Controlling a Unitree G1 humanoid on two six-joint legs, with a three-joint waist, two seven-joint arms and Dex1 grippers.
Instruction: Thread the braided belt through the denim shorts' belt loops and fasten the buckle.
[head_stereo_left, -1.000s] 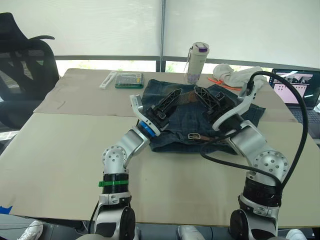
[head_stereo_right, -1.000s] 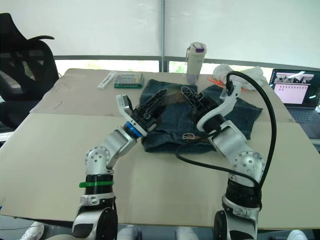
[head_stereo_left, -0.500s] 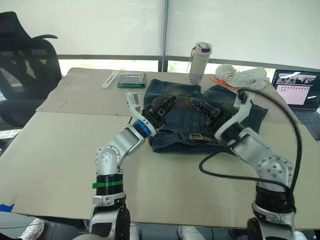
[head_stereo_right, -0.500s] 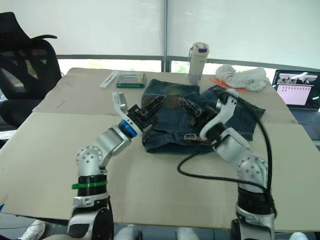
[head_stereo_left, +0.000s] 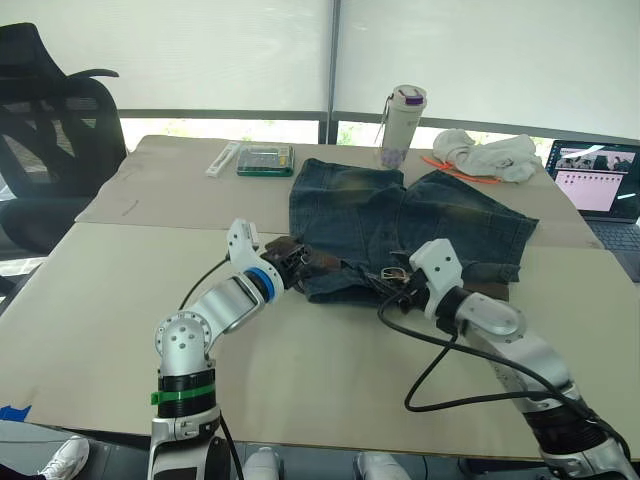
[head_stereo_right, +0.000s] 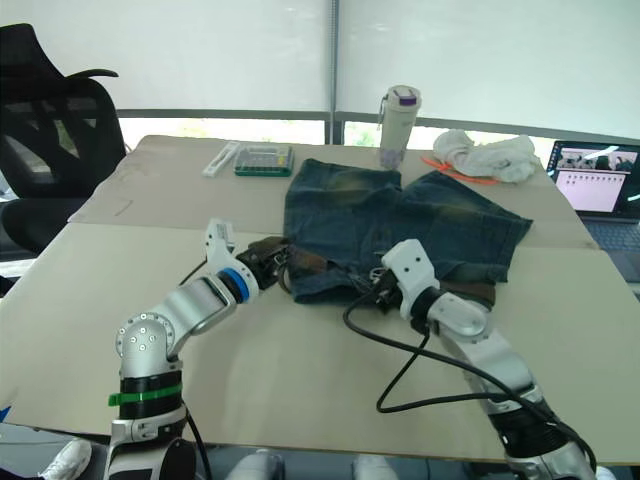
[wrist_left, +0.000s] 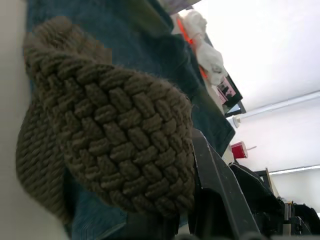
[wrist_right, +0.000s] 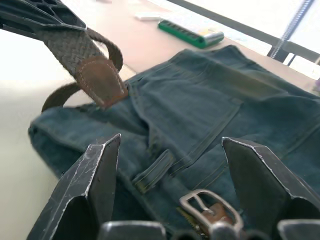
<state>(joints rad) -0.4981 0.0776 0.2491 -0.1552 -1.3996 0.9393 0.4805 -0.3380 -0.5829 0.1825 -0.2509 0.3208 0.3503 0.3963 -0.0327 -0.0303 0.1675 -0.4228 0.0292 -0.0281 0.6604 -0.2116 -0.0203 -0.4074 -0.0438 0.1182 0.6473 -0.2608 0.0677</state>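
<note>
Two pincers are working low along the waistband of the denim shorts (head_stereo_left: 400, 225), which are lying flat toward the far middle of the surface (head_stereo_left: 120, 300), waistband toward the near edge. Starting on the left, the left pincer (head_stereo_left: 290, 257) is clamping the leather-tipped end of the braided belt (wrist_right: 82, 57) at the shorts' left corner, the strap looping up off the surface there; in the left wrist view the weave is bunching thickly against one finger. Moving rightward, a belt loop (wrist_right: 152, 171) is sitting on the waistband between the two arms, and just beyond it the buckle (head_stereo_left: 394, 274) is resting on the denim. Right on top of the buckle, the right pincer (head_stereo_left: 408, 291) is hovering with its fingers spread wide apart, gripping nothing.

From where I am standing, the risk is in that leather tip: a poorly aimed end is likely going to jam at the loop rather than slide through. Also, the right pincer's black cable (head_stereo_left: 440, 365) is trailing across the near surface and could be dragging the waistband askew, and nothing is pinning the denim down should the left arm pull.
</note>
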